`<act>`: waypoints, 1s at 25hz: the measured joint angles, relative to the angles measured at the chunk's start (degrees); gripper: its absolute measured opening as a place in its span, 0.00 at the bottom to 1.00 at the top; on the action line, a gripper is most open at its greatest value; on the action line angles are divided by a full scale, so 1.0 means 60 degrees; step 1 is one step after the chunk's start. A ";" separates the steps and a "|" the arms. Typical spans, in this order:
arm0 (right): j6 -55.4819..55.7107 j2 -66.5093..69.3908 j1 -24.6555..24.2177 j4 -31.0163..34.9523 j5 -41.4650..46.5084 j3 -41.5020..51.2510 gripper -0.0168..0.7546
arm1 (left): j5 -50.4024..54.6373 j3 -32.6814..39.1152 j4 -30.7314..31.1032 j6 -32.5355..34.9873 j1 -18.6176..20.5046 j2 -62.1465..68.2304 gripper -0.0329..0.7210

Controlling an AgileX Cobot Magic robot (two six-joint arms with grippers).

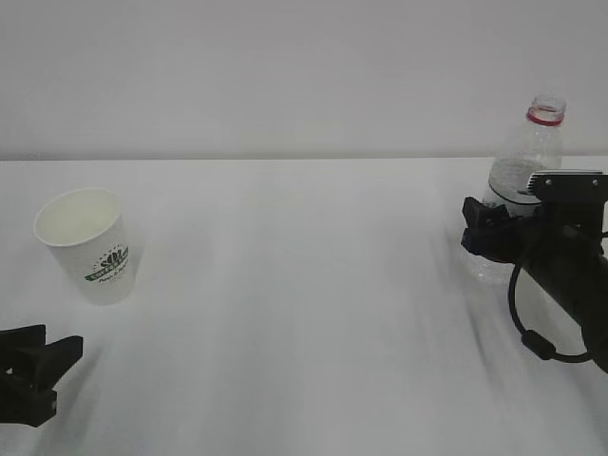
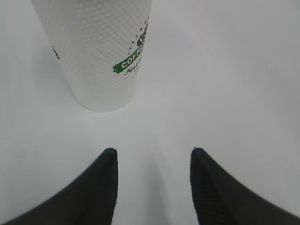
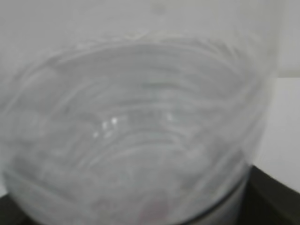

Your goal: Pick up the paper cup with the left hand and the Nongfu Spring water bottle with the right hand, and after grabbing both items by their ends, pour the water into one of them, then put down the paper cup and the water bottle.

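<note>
While the left hand [image 1: 33,375] sat low at the table's [image 1: 304,304] near left edge, jaws partly spread and empty, the paper cup [image 1: 90,245] stood upright just beyond its fingertips [image 2: 108,161], untouched. Far right, the right hand [image 1: 489,236] was set wide around the Nongfu Spring water bottle [image 1: 527,171], which stood upright; contact couldn't be made out.

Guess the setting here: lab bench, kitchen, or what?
Most likely a lab or test bench: a bare white table against a blank pale wall, holding just a paper cup and an uncapped water bottle, with black robot arms at both sides.
</note>
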 joint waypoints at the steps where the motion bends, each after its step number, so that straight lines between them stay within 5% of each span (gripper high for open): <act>1: 0.0000 0.0014 0.0000 0.0000 0.0000 0.0000 0.81 | 0.0000 0.0000 0.0000 0.0000 0.0000 0.0000 0.54; 15: -0.0034 0.0072 0.0000 0.0029 0.0000 0.0000 0.64 | 0.0000 0.0000 0.0000 0.0000 0.0000 0.0000 0.52; 25: -0.0034 0.0072 0.0000 0.0029 -0.0020 0.0000 0.61 | 0.0000 0.0000 0.0000 0.0000 0.0000 0.0000 0.52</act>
